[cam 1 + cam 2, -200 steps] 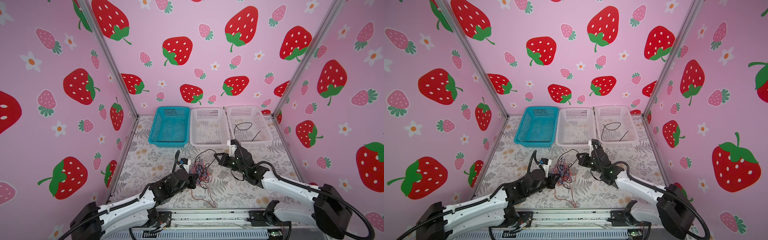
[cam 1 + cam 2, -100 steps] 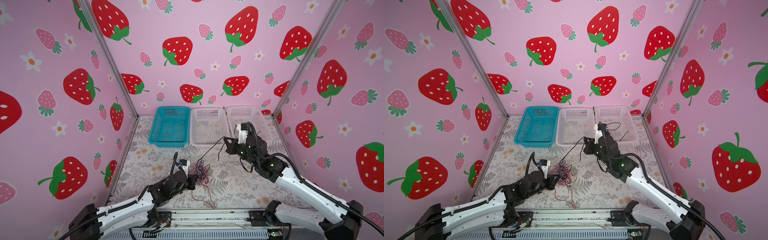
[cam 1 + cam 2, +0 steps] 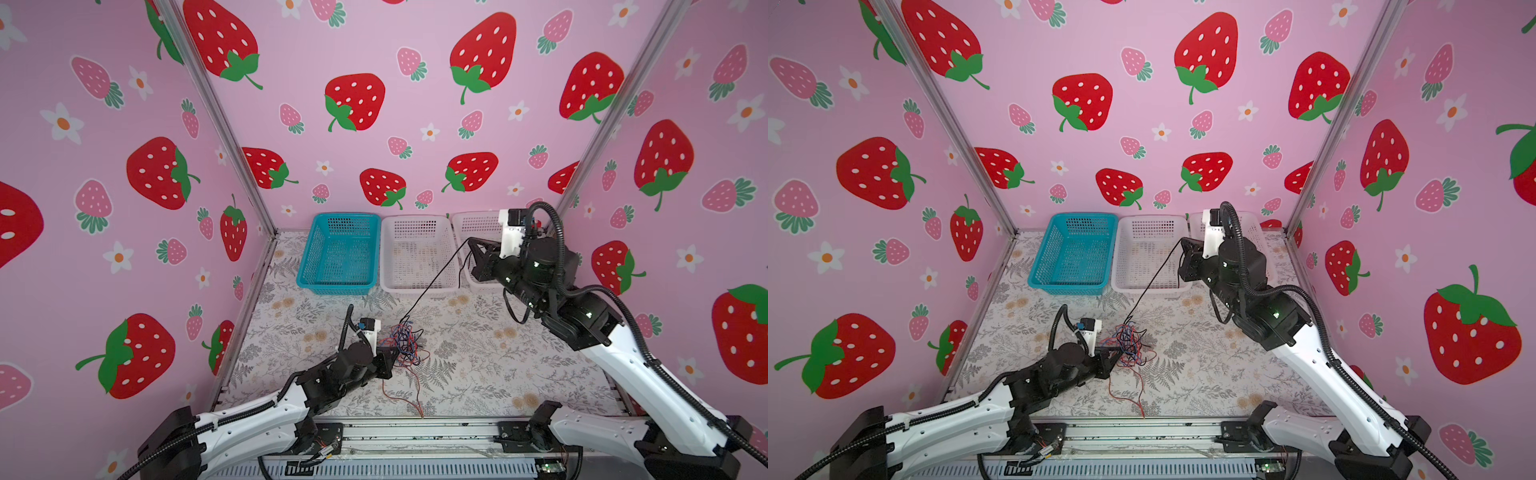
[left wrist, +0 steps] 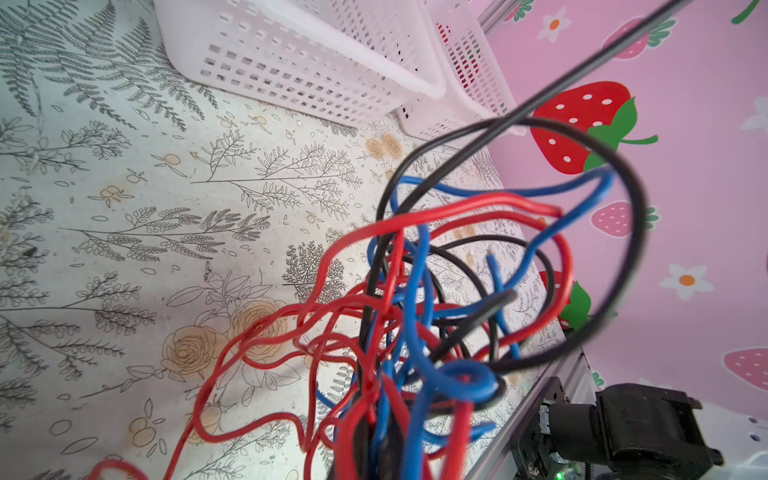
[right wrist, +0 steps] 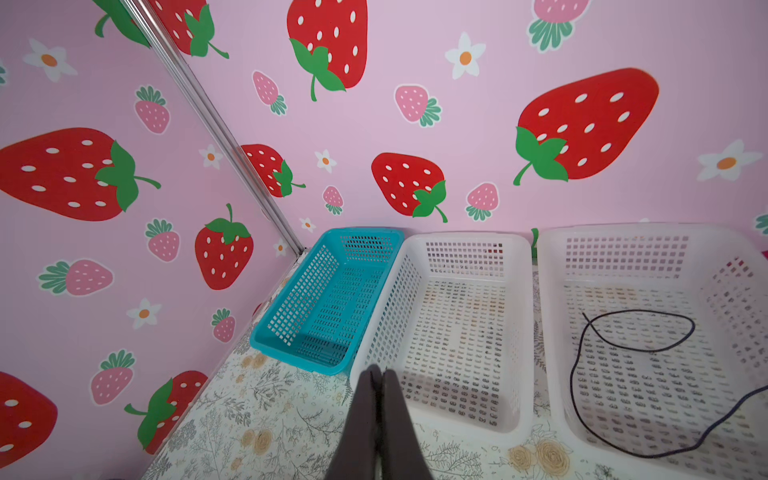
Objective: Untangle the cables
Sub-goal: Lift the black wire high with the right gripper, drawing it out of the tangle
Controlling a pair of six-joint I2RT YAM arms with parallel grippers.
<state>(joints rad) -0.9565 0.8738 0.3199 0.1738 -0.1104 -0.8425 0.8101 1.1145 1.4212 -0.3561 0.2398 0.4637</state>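
Observation:
The cables [image 3: 405, 345] are a red, blue and black tangle on the floral mat, seen in both top views [image 3: 1127, 347]. My left gripper [image 3: 390, 362] is low at the tangle's left side and shut on it. In the left wrist view the tangle [image 4: 415, 311] fills the space in front of the jaws and hides them. One black cable [image 3: 432, 278] runs taut from the tangle up to my right gripper [image 3: 471, 243], which is shut on it above the front of the baskets. In the right wrist view the fingers [image 5: 365, 399] are pressed together; the held cable does not show there.
Three baskets stand along the back wall: a blue basket [image 3: 307, 274], a middle white basket [image 3: 453, 249] and a right white basket [image 5: 552, 374] with a loose black cable [image 5: 623, 349] in it. A red strand [image 3: 409, 399] trails toward the front rail.
My right gripper has risen and moved back toward the baskets, drawing a black cable out of the tangle until it is taut. The left gripper has stayed put on the tangle.

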